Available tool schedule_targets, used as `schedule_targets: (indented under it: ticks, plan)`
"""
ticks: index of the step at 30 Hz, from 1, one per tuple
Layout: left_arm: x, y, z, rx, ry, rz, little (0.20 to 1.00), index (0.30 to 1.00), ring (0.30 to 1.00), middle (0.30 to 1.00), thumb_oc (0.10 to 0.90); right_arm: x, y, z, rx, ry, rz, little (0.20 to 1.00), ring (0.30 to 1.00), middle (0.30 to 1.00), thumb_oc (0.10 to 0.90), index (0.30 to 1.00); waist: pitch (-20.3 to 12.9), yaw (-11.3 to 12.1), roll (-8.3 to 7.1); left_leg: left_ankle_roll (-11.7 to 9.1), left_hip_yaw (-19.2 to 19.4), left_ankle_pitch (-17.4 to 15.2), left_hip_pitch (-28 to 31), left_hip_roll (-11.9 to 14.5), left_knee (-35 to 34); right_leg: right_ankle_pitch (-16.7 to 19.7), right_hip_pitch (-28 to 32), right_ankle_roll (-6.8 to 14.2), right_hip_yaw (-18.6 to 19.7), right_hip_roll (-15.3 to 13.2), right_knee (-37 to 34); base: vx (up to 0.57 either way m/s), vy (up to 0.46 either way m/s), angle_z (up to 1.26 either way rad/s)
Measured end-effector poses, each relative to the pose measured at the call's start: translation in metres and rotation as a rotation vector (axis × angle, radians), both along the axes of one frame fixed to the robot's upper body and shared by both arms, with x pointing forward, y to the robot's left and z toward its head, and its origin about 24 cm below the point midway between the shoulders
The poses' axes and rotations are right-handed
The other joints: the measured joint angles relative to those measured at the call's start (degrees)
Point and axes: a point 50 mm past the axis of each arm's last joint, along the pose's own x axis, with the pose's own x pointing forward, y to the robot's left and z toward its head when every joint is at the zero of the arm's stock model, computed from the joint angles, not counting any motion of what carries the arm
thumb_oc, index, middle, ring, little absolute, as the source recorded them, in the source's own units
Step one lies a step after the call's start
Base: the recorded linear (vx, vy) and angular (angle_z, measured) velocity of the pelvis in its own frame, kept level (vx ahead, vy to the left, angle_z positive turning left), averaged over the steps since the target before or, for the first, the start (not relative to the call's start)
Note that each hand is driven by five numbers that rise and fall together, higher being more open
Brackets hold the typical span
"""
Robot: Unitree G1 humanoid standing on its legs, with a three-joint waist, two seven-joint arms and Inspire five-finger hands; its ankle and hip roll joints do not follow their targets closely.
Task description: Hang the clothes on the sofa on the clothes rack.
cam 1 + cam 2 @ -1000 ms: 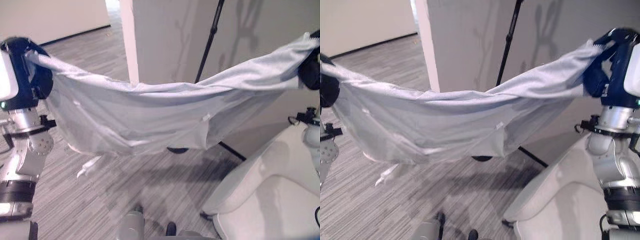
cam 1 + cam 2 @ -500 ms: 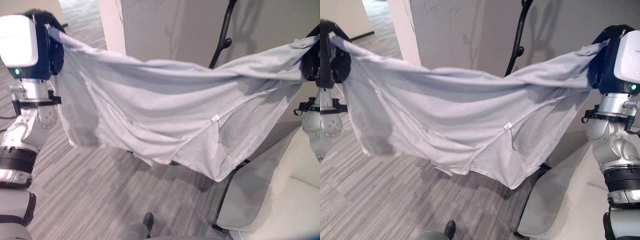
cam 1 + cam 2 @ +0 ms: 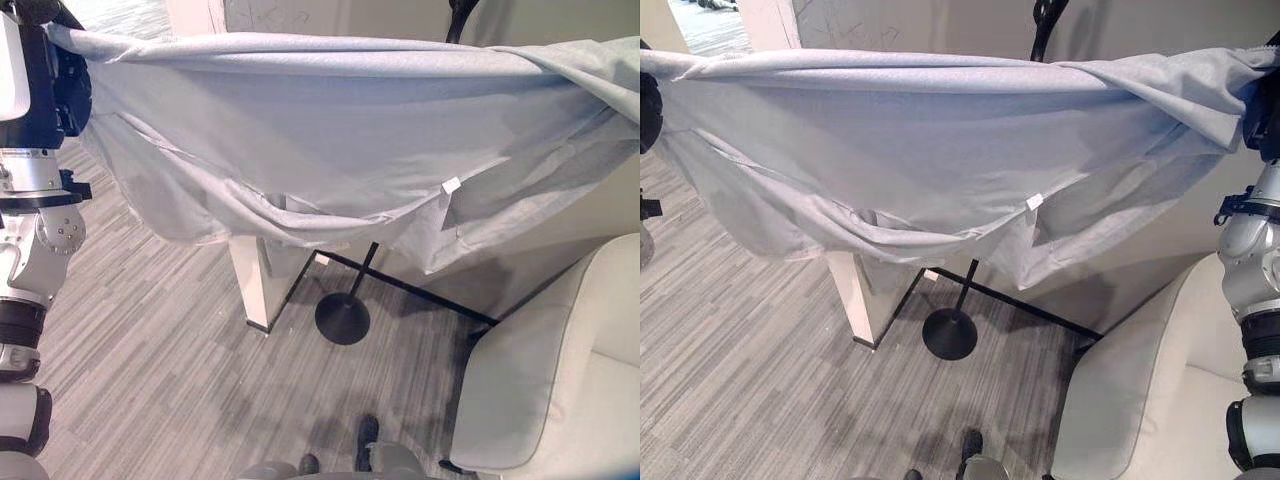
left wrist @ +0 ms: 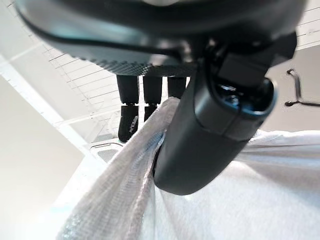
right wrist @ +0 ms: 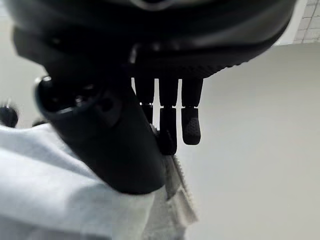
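Our left hand (image 4: 210,125) pinches one end of the shirt (image 3: 330,130) between thumb and fingers, held high. We keep the shirt stretched wide and level, probably so its top edge can clear the rack (image 3: 343,318), whose pole and base sit behind it. Right hand (image 5: 125,140) pinches the other end, above the sofa (image 3: 560,380).

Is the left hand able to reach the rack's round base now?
Probably not: the left hand is raised and pinching the garment, and the round base sits on the floor beneath it.
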Motion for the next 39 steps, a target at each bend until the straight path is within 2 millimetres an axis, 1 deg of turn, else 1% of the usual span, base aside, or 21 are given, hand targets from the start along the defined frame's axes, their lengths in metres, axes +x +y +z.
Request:
schedule_targets:
  ticks: [2,4,7,8,10,13,14,15,16,17,18,19,21,22,23,24,26,28,30,36,39]
  plan:
    - [0.001,0.002,-0.001,-0.004,0.004,0.011,0.300,0.300,0.300,0.300,0.400,0.003,0.004,-0.003,-0.007,0.018,0.016,0.300,0.300,0.300,0.400,0.300,0.02,-0.36,-0.05,0.16,-0.46,-0.37,0.86,0.09,-0.02,2.19,-0.12,-0.10,-0.98,-0.29,-1.13,0.32,-0.245,0.23]
    - [0.006,0.002,-0.007,-0.002,0.040,0.021,0.300,0.300,0.300,0.300,0.400,0.006,0.005,-0.007,-0.009,0.060,0.021,0.300,0.300,0.300,0.400,0.300,-0.36,-0.95,-0.01,-1.46,-2.75,-1.39,3.17,0.86,-0.44,2.68,1.53,-1.66,-4.74,0.38,0.83,0.41,-0.317,0.41]
    - [0.005,0.003,-0.006,-0.021,0.030,0.020,0.300,0.300,0.300,0.300,0.400,0.007,0.006,-0.005,-0.009,0.057,0.026,0.300,0.300,0.300,0.400,0.300,-1.56,-1.32,-1.78,-2.70,-4.19,-2.16,4.63,0.96,-1.14,3.76,3.06,-3.66,-5.67,1.52,1.67,0.35,-0.411,0.42]
    - [0.010,0.000,-0.016,-0.086,0.037,0.003,0.300,0.300,0.300,0.300,0.400,0.007,0.004,-0.008,-0.008,0.074,0.024,0.300,0.300,0.300,0.400,0.300,-2.31,-1.08,-0.87,-4.49,-5.46,-3.62,5.49,2.97,-0.89,4.29,4.50,-8.72,-7.34,3.24,2.36,0.22,-0.361,0.34]
    - [0.013,-0.004,-0.025,-0.146,0.050,-0.020,0.300,0.300,0.300,0.300,0.400,0.009,0.003,-0.012,0.011,0.097,0.031,0.300,0.300,0.300,0.400,0.300,-2.46,-0.86,-1.00,-4.73,-5.40,-3.75,5.32,4.26,1.18,3.99,6.34,-10.14,-7.72,4.52,1.43,0.19,-0.263,0.25]
    - [0.014,-0.003,-0.032,-0.150,0.079,-0.015,0.300,0.300,0.300,0.300,0.400,0.009,0.006,-0.010,0.005,0.087,0.058,0.300,0.300,0.300,0.400,0.300,-2.95,-0.44,-2.72,-8.26,-4.10,-5.96,0.77,5.63,12.44,2.71,9.21,-12.62,-9.09,6.23,-0.73,0.23,-0.300,0.28]
    - [0.015,-0.003,-0.033,-0.148,0.085,-0.013,0.300,0.300,0.300,0.300,0.400,0.009,0.006,-0.011,0.004,0.086,0.060,0.300,0.300,0.300,0.400,0.300,-3.03,-1.15,-3.68,-9.16,-2.27,-6.18,-2.54,5.49,20.28,1.94,11.06,-13.62,-8.92,6.23,-2.01,0.09,-0.141,0.45]
    - [0.015,-0.003,-0.031,-0.146,0.080,-0.015,0.300,0.300,0.300,0.300,0.400,0.008,0.006,-0.009,0.003,0.077,0.060,0.300,0.300,0.300,0.400,0.300,-2.79,-1.53,-4.61,-10.41,0.58,-6.90,-6.42,6.57,28.84,1.70,13.03,-14.09,-8.53,6.14,-3.28,0.07,-0.173,0.54]
    - [0.014,-0.004,-0.028,-0.138,0.070,-0.020,0.300,0.300,0.300,0.300,0.400,0.008,0.006,-0.010,0.005,0.073,0.061,0.300,0.300,0.300,0.400,0.300,-2.73,-1.60,-5.07,-9.39,3.88,-8.48,-7.76,9.33,31.00,1.40,14.20,-14.47,-8.50,6.52,-3.93,0.14,-0.178,0.53]
    - [0.013,-0.006,-0.018,-0.117,0.041,-0.037,0.300,0.300,0.300,0.300,0.400,0.007,0.002,-0.012,0.013,0.068,0.047,0.300,0.300,0.300,0.400,0.300,-2.24,-2.10,-6.56,-9.59,6.39,-9.45,-8.71,14.59,28.16,0.27,14.69,-15.16,-8.25,6.91,-3.43,0.16,-0.163,0.44]
    - [0.012,-0.008,-0.014,-0.111,0.027,-0.043,0.300,0.300,0.300,0.300,0.400,0.006,0.001,-0.011,0.012,0.068,0.044,0.300,0.300,0.300,0.400,0.300,-2.22,-1.78,-6.99,-9.12,8.86,-9.15,-9.05,17.03,24.38,-0.48,14.31,-15.23,-8.60,7.42,-2.61,0.21,-0.121,0.09]
    - [0.012,-0.009,-0.009,-0.099,0.009,-0.051,0.300,0.300,0.300,0.300,0.400,0.006,0.000,-0.005,0.010,0.052,0.038,0.300,0.300,0.300,0.400,0.300,-1.99,0.09,-7.74,-9.78,7.90,-7.96,-7.80,18.60,14.13,-1.14,13.60,-14.99,-6.04,7.27,-2.51,0.09,-0.034,-0.29]
    - [0.011,-0.009,-0.006,-0.095,-0.005,-0.053,0.300,0.300,0.300,0.300,0.400,0.008,0.002,0.001,0.008,0.035,0.046,0.300,0.300,0.300,0.400,0.300,-1.79,1.35,-8.13,-9.43,4.99,-6.85,-8.20,16.87,7.58,-1.32,13.01,-14.73,-2.29,6.54,-3.11,0.08,-0.035,-0.42]
    - [0.012,-0.011,-0.007,-0.093,-0.003,-0.057,0.300,0.300,0.300,0.300,0.400,0.008,0.001,0.002,0.011,0.035,0.042,0.300,0.300,0.300,0.400,0.300,-1.57,1.78,-7.75,-8.17,4.20,-4.74,-8.17,14.83,1.98,-1.39,12.76,-14.29,-1.58,6.31,-3.06,0.09,-0.022,-0.43]
    - [0.013,-0.012,-0.006,-0.092,-0.002,-0.063,0.300,0.300,0.300,0.300,0.400,0.012,0.001,0.005,0.002,0.051,0.039,0.300,0.300,0.300,0.400,0.300,-1.30,1.88,-5.05,-8.78,3.28,4.02,-7.72,14.07,-1.88,-2.15,12.56,-12.36,-2.16,7.63,-1.27,0.09,-0.023,-0.44]
    - [0.013,-0.012,-0.005,-0.091,-0.002,-0.065,0.300,0.300,0.300,0.300,0.400,0.015,0.002,0.003,0.003,0.060,0.039,0.300,0.300,0.300,0.400,0.300,-1.08,2.35,-3.74,-9.74,4.17,3.60,-7.56,14.16,-0.55,-3.18,12.15,-11.46,-2.56,8.91,-0.07,0.10,-0.034,-0.49]
    - [0.019,-0.010,-0.009,-0.117,0.027,-0.043,0.300,0.300,0.300,0.300,0.400,0.029,0.008,-0.006,-0.023,0.167,0.035,0.300,0.300,0.300,0.400,0.300,-0.62,3.77,-4.89,-11.01,3.75,2.90,-7.27,11.96,1.99,-5.41,9.79,-9.86,-3.34,6.51,4.04,0.08,-0.021,-0.64]
    - [0.024,-0.007,-0.018,-0.111,0.092,-0.020,0.300,0.300,0.300,0.300,0.400,0.035,0.014,0.002,-0.043,0.192,0.042,0.300,0.300,0.300,0.400,0.300,0.23,4.65,-3.23,-11.35,1.04,1.77,-7.31,10.63,2.87,-4.46,10.39,-7.82,-2.16,5.30,2.35,0.12,0.001,-0.40]
    - [0.029,-0.003,-0.019,-0.107,0.138,0.008,0.300,0.300,0.300,0.300,0.400,0.043,0.016,-0.004,-0.058,0.263,0.030,0.300,0.300,0.300,0.400,0.300,0.21,4.89,-2.38,-10.48,0.83,1.57,-7.04,10.32,2.69,-3.10,11.39,-6.87,-1.77,4.93,0.92,0.08,0.015,-0.13]
    - [0.033,0.008,-0.034,-0.168,0.241,0.045,0.300,0.300,0.300,0.300,0.400,0.062,0.042,-0.044,-0.053,0.472,0.095,0.300,0.300,0.300,0.400,0.300,-0.09,5.23,-2.08,-8.90,0.18,2.57,-6.92,9.58,0.38,-1.19,11.77,-6.78,-2.11,4.62,-1.40,0.06,0.039,0.03]
    - [0.018,0.012,-0.064,-0.234,0.290,0.037,0.300,0.300,0.300,0.300,0.400,0.056,0.061,-0.061,-0.056,0.513,0.201,0.300,0.300,0.300,0.400,0.300,-0.54,4.73,-1.51,-8.04,-0.29,3.53,-7.07,9.47,-0.86,-0.36,11.83,-7.01,-2.24,4.69,-2.94,0.02,0.042,0.06]
